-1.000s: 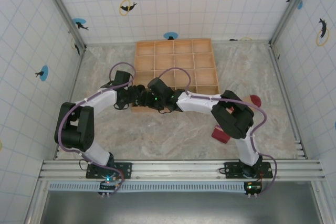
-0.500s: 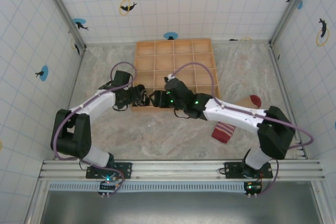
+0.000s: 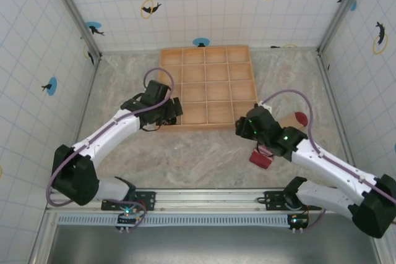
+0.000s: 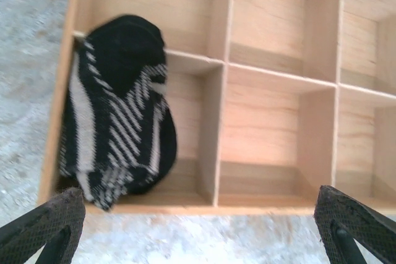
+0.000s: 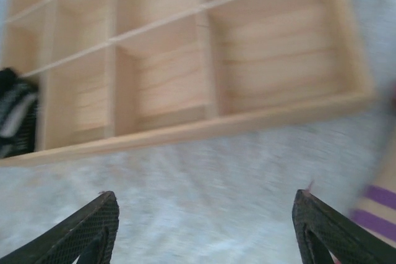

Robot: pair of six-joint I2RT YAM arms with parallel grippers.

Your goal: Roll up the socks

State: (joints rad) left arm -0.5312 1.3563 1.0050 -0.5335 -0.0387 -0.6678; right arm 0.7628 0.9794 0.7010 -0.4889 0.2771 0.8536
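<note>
Marbled worktop [image 3: 198,159]: left tool [image 4: 198,224] spread wide, empty, above the black-and-white striped sock [image 4: 117,115] in a corner compartment of the wooden tray [image 4: 213,128]; right tool [image 5: 204,227] likewise splayed, empty.

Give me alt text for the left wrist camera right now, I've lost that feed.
A bunched black-and-white striped sock sits in the near-left corner compartment of a wooden grid tray, its dark end lapping over the divider behind. The left gripper is spread wide at the bottom corners, nothing between its fingertips, over the marbled table.
</note>
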